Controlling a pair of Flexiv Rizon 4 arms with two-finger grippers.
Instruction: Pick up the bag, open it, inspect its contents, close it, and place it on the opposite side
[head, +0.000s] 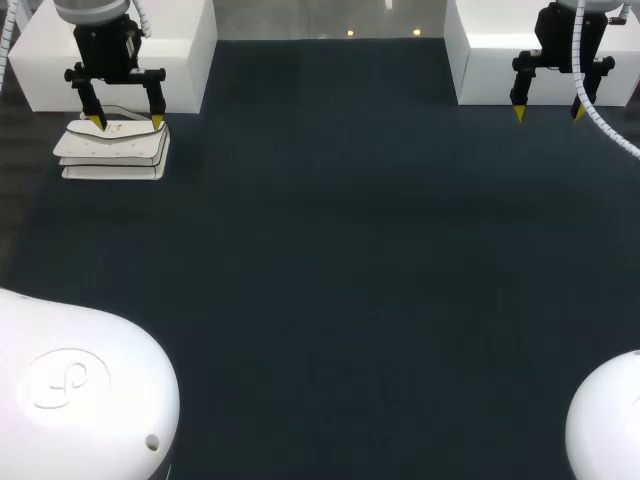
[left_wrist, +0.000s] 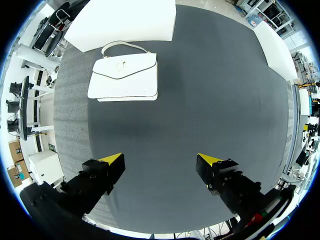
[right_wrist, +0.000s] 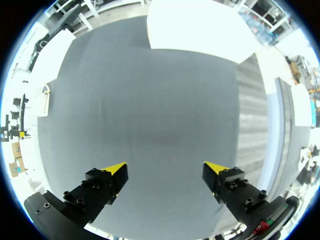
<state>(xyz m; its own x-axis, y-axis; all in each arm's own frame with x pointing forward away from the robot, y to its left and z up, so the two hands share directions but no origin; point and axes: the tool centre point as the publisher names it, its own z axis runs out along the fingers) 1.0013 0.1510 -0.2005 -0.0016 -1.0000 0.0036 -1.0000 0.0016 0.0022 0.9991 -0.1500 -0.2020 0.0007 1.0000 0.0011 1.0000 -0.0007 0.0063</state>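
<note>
- Head view: a white bag (head: 112, 150) lies flat at the far left of the dark table (head: 330, 260), beneath the left gripper (head: 126, 121), whose fingers stand apart and empty. The right gripper (head: 548, 112) hangs at the far right, likewise spread and holding nothing.
- Left wrist view: the bag lies ahead of the fingers, untouched, with its flap (left_wrist: 125, 67) shut. Its thin handle (left_wrist: 126, 42) arches toward a white block (left_wrist: 125, 20) just beside it. The bag looks light, smooth and fairly stiff. The handle or the long edges seem the likeliest hold, though the block crowds the handle side.
- Right wrist view: the bag is only a sliver, well apart across the table. A second white block (right_wrist: 200, 25) ahead may limit where the bag is set down.
</note>
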